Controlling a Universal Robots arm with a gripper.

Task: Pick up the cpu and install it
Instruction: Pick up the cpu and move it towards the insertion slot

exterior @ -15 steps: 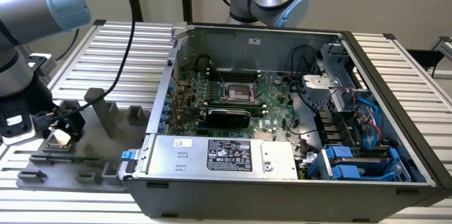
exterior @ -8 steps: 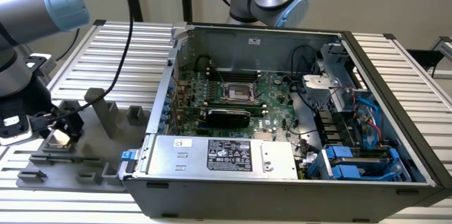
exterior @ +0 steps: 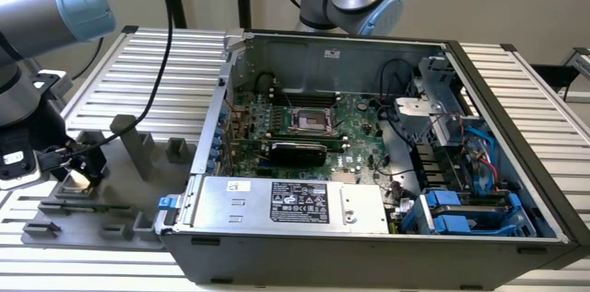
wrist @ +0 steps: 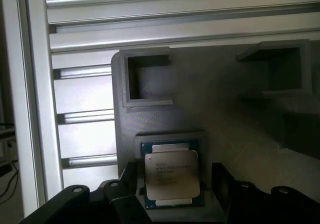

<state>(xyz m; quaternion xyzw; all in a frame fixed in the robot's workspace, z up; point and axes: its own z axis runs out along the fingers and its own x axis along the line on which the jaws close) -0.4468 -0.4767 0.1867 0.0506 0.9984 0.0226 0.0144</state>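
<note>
The gripper hangs low over the grey fixture, jaws wide open, one finger on each side of the cpu and apart from it, gripping nothing. The cpu lies flat in a shallow square recess close to one edge of the fixture, which sits on the slatted table beside the open computer case

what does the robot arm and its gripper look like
The robot arm is built of silver-grey round tubes with light blue caps on the joints, and black cables hang beside it. The gripper is black, with two flat dark fingers and round bolt heads on its body.
</note>
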